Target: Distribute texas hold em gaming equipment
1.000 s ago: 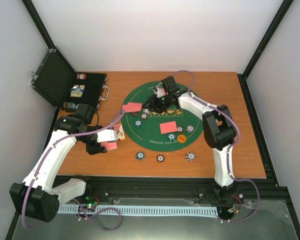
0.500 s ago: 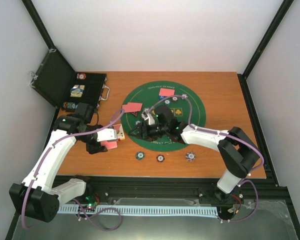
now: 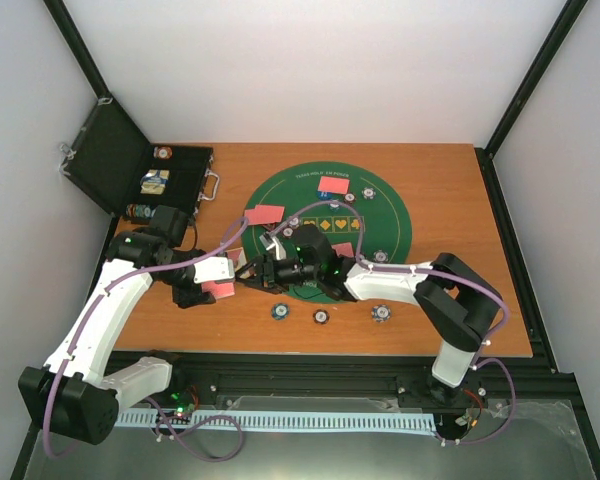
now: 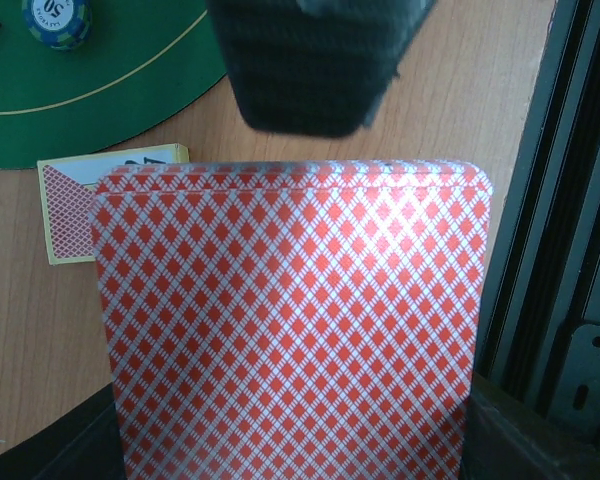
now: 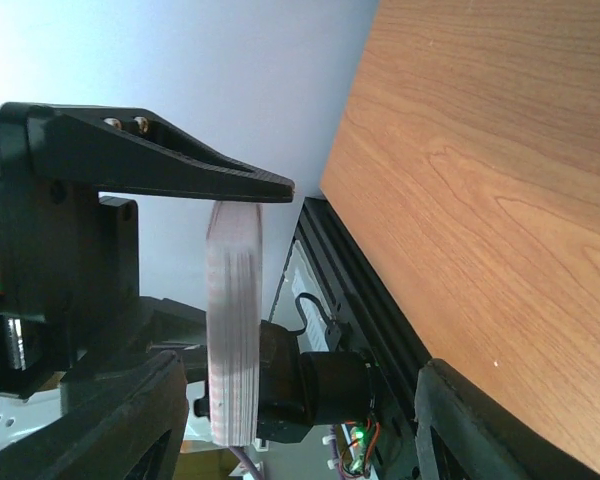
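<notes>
My left gripper [image 3: 208, 291] is shut on a deck of red-backed playing cards [image 3: 220, 289], held over the wood left of the green felt mat [image 3: 390, 215]. The deck fills the left wrist view [image 4: 290, 320]. My right gripper [image 3: 248, 274] is open, reaching left across the mat, right at the deck. In the right wrist view the deck [image 5: 232, 320] stands edge-on ahead of the open fingers [image 5: 110, 420]. Red cards lie on the mat at far [image 3: 332, 184], left [image 3: 265, 214] and near [image 3: 343, 250]. Poker chips [image 3: 279, 311] [image 3: 321, 317] [image 3: 381, 313] lie on the wood in front.
An open black case [image 3: 130, 165] holding chips stands at the back left. A yellow card box [image 4: 70, 210] lies by the mat's edge. More chips [image 3: 368, 192] [image 3: 381, 256] sit on the mat. The black frame rail [image 4: 550, 200] runs along the near table edge.
My right arm left a card at the mat's far side, then swung back and left across the mat to the deck. My left arm has held still with the deck.
</notes>
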Robot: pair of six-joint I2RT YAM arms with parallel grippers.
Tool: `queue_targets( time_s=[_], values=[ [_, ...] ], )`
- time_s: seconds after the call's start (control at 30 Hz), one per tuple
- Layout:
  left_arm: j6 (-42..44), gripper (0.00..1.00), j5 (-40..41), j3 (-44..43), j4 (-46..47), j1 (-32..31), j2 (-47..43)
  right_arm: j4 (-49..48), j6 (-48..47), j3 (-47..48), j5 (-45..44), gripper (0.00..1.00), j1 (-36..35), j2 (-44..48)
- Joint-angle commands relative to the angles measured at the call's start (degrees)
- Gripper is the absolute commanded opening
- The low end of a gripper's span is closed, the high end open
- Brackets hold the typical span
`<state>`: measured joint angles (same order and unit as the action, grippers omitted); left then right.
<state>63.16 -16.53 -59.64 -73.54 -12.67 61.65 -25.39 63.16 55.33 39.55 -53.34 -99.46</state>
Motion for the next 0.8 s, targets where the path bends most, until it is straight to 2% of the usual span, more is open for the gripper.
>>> queue_targets(
  time_s=[0.0,0.33,0.77],
  values=[
    [0.1,0.01,-0.9,-2.3,-0.8,-0.1,-0.6,-3.9,1.0,1.9,0.3,0.62,-1.6,-1.7],
    [0.5,0.01,0.0,-2.1,-0.5,-0.2,-0.9,-3.3,0.5,4.6,0.6,0.63,-3.6,-4.3],
    [0.7,0.01,0.4,-1.9,-0.8,-0.2,-0.8,-7.8,3.7,10.8,2.6,0.62,-5.5,-13.0]
  ],
)
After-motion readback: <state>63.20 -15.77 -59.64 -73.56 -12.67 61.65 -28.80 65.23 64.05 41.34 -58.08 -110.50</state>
